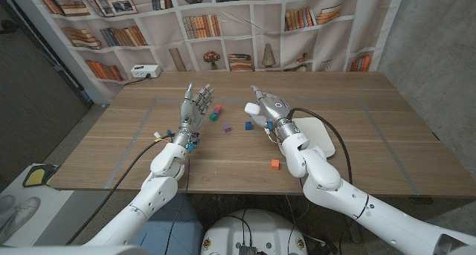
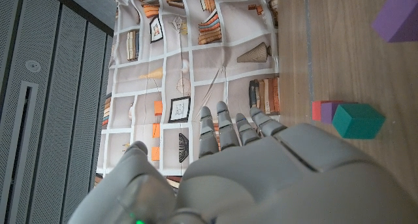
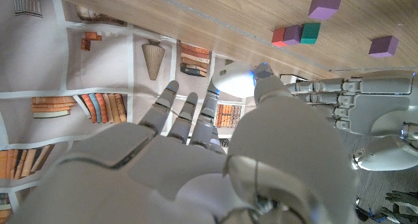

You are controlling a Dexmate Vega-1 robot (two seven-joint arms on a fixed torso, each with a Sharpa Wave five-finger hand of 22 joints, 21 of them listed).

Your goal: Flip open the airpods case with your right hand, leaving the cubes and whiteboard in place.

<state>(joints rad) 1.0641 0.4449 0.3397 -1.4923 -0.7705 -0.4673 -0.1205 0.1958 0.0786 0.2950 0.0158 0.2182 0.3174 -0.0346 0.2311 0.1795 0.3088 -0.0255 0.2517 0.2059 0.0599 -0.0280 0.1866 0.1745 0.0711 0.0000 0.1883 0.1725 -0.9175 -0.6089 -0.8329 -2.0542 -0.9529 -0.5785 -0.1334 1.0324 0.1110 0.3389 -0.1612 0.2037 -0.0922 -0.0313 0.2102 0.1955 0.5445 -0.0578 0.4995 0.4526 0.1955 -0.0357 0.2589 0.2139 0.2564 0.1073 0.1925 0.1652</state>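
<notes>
1. gripping step judged to be in hand: the airpods case (image 1: 253,107) is held in the right hand (image 1: 271,115), pinched between thumb and fingers over the middle of the table (image 1: 372,114). it is lifted clear of the wood.
2. lid: it is judged not yet flipped, as the case reads as one closed white oval in the right wrist view. the seam is too small to be made out.
3. next move, as judged: the lid is to be levered up by the thumb while the base is kept clamped by the fingers. the case must be kept off the cubes just beside it.
4. left hand (image 1: 195,106): one, raised, fingers apart, nothing held.
5. airpods case: one.
6. whiteboard (image 1: 321,140): one, white, lying under the right forearm.
7. cubes, counted across the views, seven in all:
   - red cube (image 3: 279,36): one.
   - green cube (image 3: 310,32): one.
   - purple cubes (image 3: 325,2): three, one set between red and green.
   - blue cube (image 1: 227,126): one.
   - orange cube (image 1: 275,164): one, well apart, near the front edge.
</notes>
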